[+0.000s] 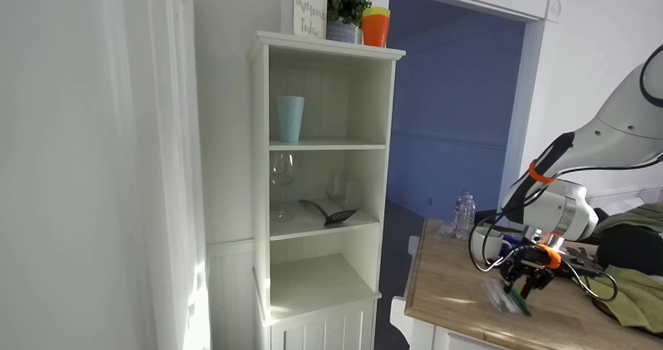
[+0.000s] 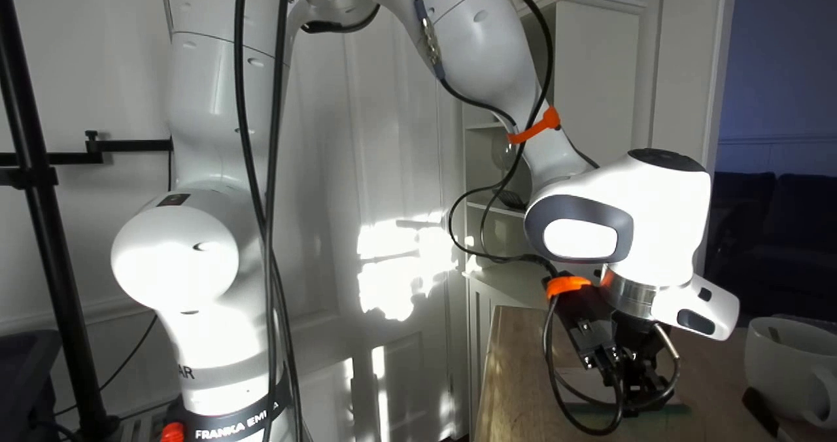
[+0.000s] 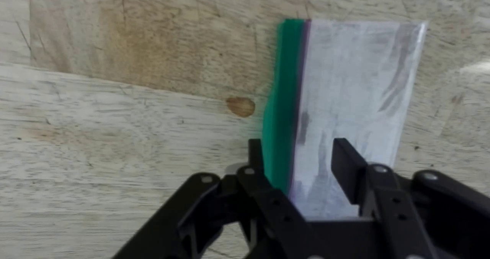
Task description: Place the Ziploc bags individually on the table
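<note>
Some Ziploc bags (image 3: 340, 94), apparently stacked, lie under my spread jaws; I judge this the pick-up: next, pinch just one.

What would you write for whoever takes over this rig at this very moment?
Jaws: open, nothing gripped; in the wrist view they stand either side of the green zip strip. Whether they touch anything can't be told.
Ziploc bags: lying flat together on the wooden table; how many is unclear.
Done: no bag visibly set apart.
Left: probably pick up one bag at a time and lay each down individually.
</note>
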{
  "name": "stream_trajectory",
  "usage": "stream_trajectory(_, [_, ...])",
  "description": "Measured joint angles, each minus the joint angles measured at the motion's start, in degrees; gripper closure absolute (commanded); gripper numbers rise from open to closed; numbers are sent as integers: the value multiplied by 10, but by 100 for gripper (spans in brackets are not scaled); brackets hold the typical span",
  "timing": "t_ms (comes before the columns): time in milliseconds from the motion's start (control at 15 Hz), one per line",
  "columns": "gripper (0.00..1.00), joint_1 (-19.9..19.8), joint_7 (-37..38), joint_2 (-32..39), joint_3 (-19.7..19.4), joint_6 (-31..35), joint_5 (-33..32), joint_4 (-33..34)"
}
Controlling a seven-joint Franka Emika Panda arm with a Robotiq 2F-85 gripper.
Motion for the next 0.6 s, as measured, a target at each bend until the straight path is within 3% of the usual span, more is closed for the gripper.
stream_trajectory(267, [62, -14, 1, 15, 22, 20, 0, 8])
stream_trajectory(600, [76, -20, 2, 19, 30, 33, 0, 11])
